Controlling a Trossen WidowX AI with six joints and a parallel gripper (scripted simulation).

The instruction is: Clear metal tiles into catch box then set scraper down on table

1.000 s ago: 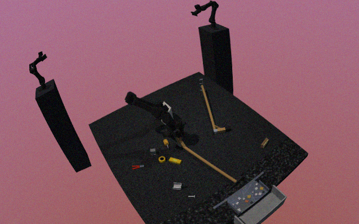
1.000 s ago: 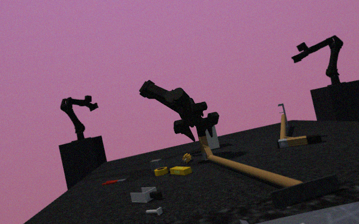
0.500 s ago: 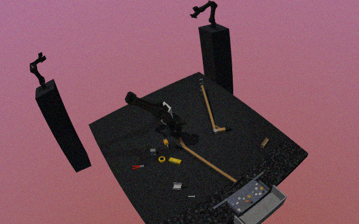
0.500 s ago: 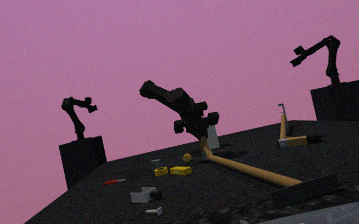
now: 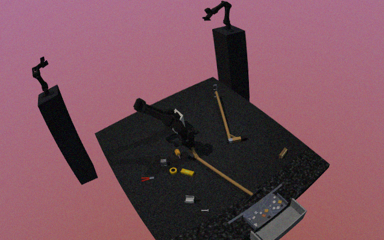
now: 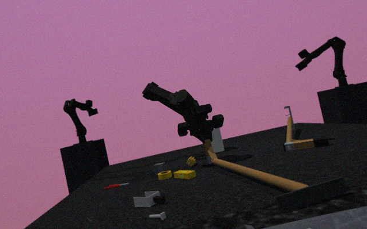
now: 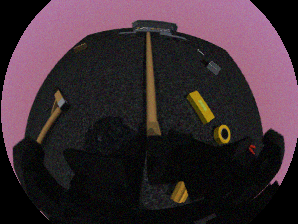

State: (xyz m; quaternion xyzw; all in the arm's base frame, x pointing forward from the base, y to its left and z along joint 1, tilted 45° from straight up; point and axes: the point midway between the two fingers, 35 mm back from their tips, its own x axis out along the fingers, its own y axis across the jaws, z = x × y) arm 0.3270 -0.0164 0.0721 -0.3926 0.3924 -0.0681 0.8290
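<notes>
The long scraper [image 5: 223, 175] [image 6: 253, 172] [image 7: 151, 85] has a wooden pole lying out along the table, with a raised grip at its near end. Its dark blade [image 6: 311, 194] stands just before the bench plate [image 5: 261, 205] [image 6: 354, 217]. My gripper [image 5: 192, 146] [image 6: 207, 139] is shut on the raised grip; its dark fingers hide the grip's upper part. Several small tiles [image 5: 266, 210], white, orange and dark, are scattered on the plate. The grey catch box [image 5: 280, 224] [image 7: 155, 23] sits along the plate's far side; no tiles show in it.
A second wooden-handled tool [image 5: 223, 116] [image 6: 299, 144] [image 7: 49, 125] lies off to one side. A yellow block [image 5: 187, 172] [image 6: 185, 174] [image 7: 201, 106], red-handled pliers [image 5: 145, 179], a grey bracket [image 5: 189, 199] and a bolt [image 5: 205, 210] lie on the other. Two more arms stand on dark pillars.
</notes>
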